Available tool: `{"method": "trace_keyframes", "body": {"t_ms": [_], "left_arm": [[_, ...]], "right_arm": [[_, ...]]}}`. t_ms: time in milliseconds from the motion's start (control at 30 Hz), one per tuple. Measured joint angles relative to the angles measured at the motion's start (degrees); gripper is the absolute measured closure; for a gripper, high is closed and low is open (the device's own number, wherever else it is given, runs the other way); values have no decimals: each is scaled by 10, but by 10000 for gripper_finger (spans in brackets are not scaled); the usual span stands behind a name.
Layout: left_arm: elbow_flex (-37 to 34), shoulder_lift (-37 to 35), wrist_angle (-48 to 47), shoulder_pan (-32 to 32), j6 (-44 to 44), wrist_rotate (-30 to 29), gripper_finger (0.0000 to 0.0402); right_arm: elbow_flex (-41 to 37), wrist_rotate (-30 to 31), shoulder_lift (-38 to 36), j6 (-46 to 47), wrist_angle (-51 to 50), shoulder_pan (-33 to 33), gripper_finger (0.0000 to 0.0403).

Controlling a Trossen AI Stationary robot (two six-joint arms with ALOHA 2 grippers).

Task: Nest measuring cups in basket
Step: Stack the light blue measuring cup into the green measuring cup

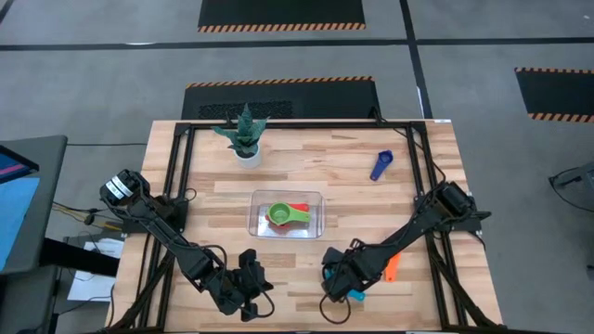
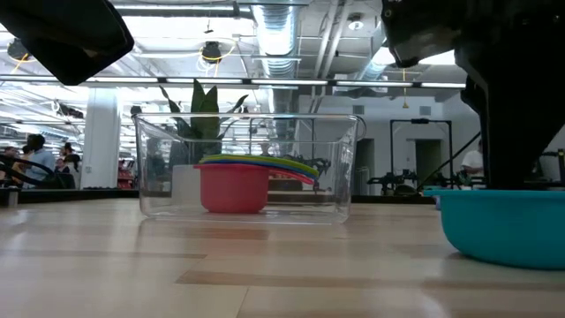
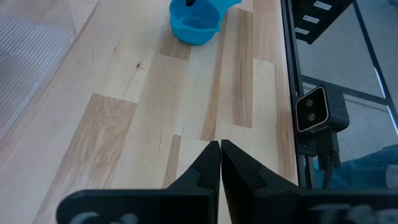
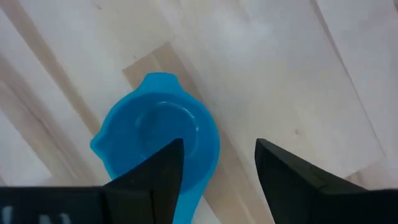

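Altogether, five measuring cups can be made out. Red, green and blue ones sit nested inside the clear rectangular plastic basket (image 1: 315, 199) at mid-table, the round red plastic measuring cup (image 2: 234, 188) lowest and the green measuring cup (image 1: 280, 216) uppermost. A dark blue plastic measuring cup (image 1: 381, 165) lies alone toward the far right. Near the front edge, the light blue round plastic measuring cup (image 4: 155, 143) rests upright; the right gripper (image 4: 219, 169) stands partly open above it, grasping nothing. The left gripper (image 3: 220, 163) hovers closed and empty nearby. No writing is readable.
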Motion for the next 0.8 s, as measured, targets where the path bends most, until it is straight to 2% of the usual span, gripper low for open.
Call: {"method": "trace_keyframes", "body": {"t_ms": [400,500,600,767,800], "left_arm": [[0,0,0,0,0,0,402],[0,0,0,0,0,0,401],[0,0,0,0,0,0,401],[0,0,0,0,0,-7,401],[0,0,0,0,0,-9,401]], "right_arm": [[-35,-14,0,36,42,-1,183],[-35,-14,0,32,48,-1,198],[-35,-13,0,32,51,-3,242],[-34,-12,-2,4,54,-13,373],[-29,-12,-5,-16,54,-14,384]]}}
